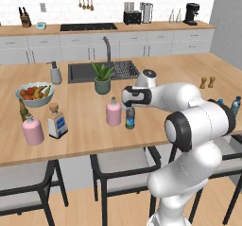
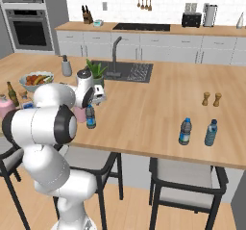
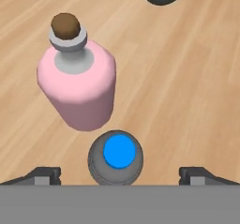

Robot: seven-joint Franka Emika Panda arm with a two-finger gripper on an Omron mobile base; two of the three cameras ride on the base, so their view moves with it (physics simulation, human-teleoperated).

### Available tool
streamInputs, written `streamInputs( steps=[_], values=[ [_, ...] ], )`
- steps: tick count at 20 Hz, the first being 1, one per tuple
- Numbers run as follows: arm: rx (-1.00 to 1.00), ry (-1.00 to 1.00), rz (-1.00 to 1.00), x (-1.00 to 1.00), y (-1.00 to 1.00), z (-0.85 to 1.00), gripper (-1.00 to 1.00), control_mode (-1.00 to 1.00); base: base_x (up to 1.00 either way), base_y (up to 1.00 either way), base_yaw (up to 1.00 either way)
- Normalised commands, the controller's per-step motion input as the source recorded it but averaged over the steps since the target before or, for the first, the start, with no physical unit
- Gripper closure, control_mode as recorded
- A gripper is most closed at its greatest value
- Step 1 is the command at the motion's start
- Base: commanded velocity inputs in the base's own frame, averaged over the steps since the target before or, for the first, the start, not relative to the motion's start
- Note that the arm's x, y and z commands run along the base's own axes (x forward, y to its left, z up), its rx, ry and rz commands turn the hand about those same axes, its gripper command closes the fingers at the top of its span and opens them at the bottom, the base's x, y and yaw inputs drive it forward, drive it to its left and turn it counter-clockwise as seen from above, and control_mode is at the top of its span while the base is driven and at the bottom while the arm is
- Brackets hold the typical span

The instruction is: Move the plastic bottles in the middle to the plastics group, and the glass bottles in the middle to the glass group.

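The small plastic bottle (image 1: 130,117) with a blue cap (image 3: 119,151) stands mid-counter, right of the round pink glass bottle (image 1: 113,112) (image 3: 77,89). My gripper (image 3: 119,177) hovers open straight above the plastic bottle, one fingertip (image 3: 44,176) on each side of it, holding nothing. The flat square glass bottle (image 1: 57,122) stands at the left beside the glass group: a stout pink bottle (image 1: 33,129) and a thin dark bottle (image 1: 22,110). The plastics group (image 2: 185,131), a pair of water bottles, stands far right near the front edge.
A fruit bowl (image 1: 34,93), a soap dispenser (image 1: 56,73), a potted plant (image 1: 102,77) and the sink (image 1: 85,71) lie behind the bottles. Two wooden shakers (image 2: 211,99) stand at the right. Stools (image 1: 120,163) sit under the counter's front edge.
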Motion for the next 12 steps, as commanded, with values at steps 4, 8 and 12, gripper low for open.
streamInputs(
  steps=[4, 8, 12],
  values=[
    [0.00, 0.03, 0.06, 0.00, 0.00, -0.11, -1.00, -1.00, 0.00, 0.00, 0.00],
    [0.00, 0.05, 0.08, 0.18, 0.00, -0.16, -1.00, -1.00, 0.00, 0.00, 0.00],
    [0.00, 0.07, 0.08, 0.30, 0.00, -0.12, -1.00, -1.00, 0.00, 0.00, 0.00]
  ],
)
